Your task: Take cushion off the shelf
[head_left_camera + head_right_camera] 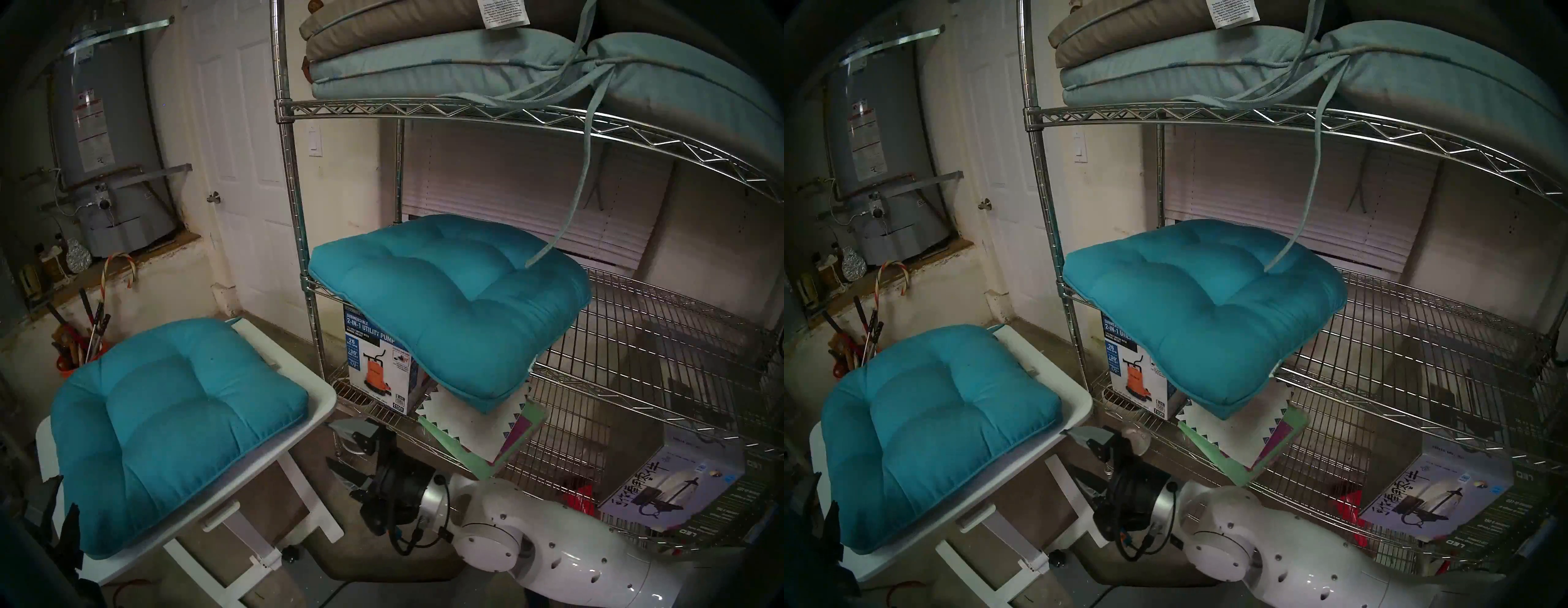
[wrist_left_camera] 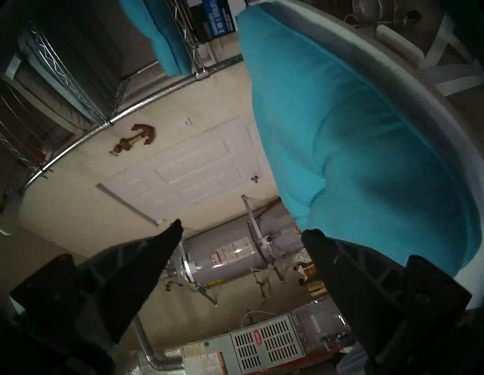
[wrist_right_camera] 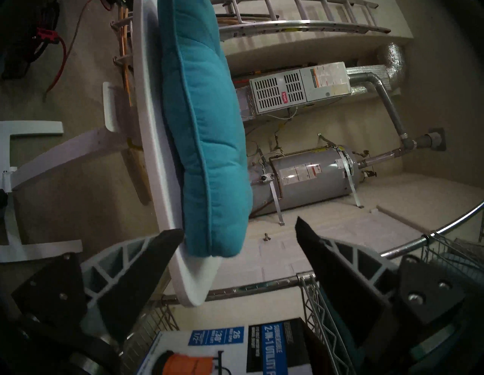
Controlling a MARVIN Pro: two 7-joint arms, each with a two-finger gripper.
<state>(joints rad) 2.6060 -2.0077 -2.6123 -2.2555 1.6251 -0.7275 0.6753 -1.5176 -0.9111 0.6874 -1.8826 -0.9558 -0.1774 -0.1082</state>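
Note:
A teal tufted cushion [image 1: 449,305] lies on the middle tier of the chrome wire shelf [image 1: 636,335], and its front corner hangs over the edge. A second teal cushion [image 1: 169,429] rests on the small white table [image 1: 297,378] to the left. My right gripper [image 1: 345,452] is low between table and shelf, below the shelf cushion. It stands open, with the table's corner [image 3: 193,282] and the table cushion's end [image 3: 209,157] just ahead of its fingers. My left gripper [image 2: 241,230] is open and empty beside the table cushion [image 2: 366,131].
A utility pump box [image 1: 377,361], paper folders [image 1: 479,429] and a lamp box [image 1: 674,479] sit on the lower tiers. Folded pale cushions [image 1: 424,55] fill the top tier, and a strap [image 1: 572,191] dangles onto the teal cushion. A water heater [image 1: 106,148] and a tool bucket [image 1: 80,352] stand at the left.

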